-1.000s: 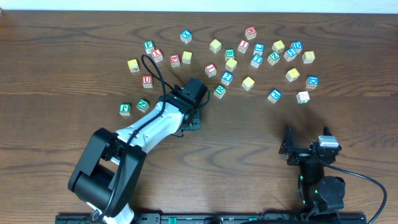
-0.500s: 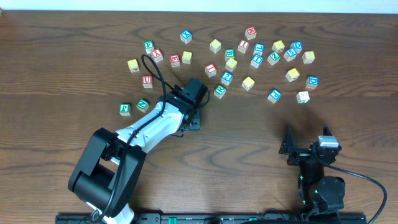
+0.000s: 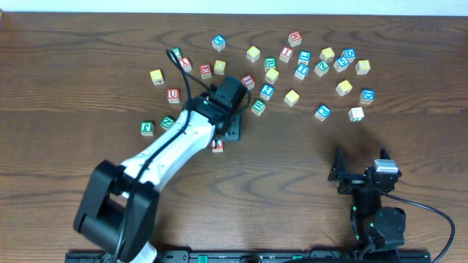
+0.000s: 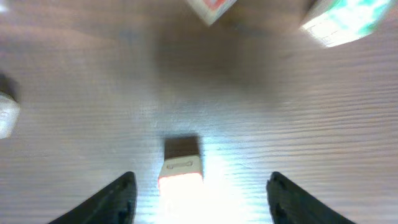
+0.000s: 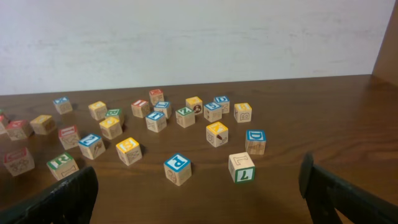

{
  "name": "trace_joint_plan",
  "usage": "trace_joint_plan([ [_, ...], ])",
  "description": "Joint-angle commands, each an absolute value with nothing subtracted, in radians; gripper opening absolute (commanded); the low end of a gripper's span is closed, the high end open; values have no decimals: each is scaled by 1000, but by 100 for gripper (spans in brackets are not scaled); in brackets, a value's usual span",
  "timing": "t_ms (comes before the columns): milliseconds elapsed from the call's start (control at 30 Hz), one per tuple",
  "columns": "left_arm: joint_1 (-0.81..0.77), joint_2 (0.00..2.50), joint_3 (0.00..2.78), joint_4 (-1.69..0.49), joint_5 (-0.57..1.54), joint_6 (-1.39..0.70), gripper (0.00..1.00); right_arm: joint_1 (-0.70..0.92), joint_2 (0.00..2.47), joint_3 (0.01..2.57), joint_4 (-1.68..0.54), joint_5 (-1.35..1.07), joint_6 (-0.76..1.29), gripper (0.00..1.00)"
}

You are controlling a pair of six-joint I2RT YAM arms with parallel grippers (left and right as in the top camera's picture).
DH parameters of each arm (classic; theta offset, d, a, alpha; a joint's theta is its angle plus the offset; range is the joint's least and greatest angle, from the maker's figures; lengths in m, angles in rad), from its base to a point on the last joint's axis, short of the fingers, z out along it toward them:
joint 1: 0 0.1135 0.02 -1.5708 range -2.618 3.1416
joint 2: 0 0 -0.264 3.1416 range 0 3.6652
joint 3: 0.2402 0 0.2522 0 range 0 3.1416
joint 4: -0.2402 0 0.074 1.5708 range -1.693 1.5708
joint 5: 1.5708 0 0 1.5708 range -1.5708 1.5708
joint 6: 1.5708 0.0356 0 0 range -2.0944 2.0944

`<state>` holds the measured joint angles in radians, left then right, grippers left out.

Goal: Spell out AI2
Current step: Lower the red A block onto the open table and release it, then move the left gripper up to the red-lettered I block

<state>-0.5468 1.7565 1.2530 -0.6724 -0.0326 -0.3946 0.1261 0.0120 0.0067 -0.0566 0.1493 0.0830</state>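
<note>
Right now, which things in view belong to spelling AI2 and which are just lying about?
Job: red cube, probably, lying at the open left gripper; letter unreadable. The I and 2 cubes cannot be picked out.
Lying about: P cube, 7 cube, D cube, yellow cubes.

We find one cube (image 4: 181, 165) on the table (image 4: 93, 93) between the left gripper's (image 4: 200, 186) jaws, nearer the left one. Ahead of the jaws lie a second cube (image 4: 211, 7) straight on and a third cube (image 4: 342, 22) off right.
</note>
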Motion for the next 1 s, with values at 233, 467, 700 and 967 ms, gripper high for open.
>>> trace_joint_plan([
  [233, -545, 1710, 1518, -776, -46, 43, 73, 116, 7, 6, -61, 150, 81, 99],
  [467, -495, 1798, 1643, -781, -46, 139, 74, 116, 7, 6, -61, 150, 81, 99],
  [700, -472, 2030, 1876, -879, -46, 268, 81, 116, 7, 6, -61, 150, 81, 99],
  [967, -472, 2221, 2069, -926, 9, 392, 84, 116, 7, 6, -61, 150, 81, 99],
])
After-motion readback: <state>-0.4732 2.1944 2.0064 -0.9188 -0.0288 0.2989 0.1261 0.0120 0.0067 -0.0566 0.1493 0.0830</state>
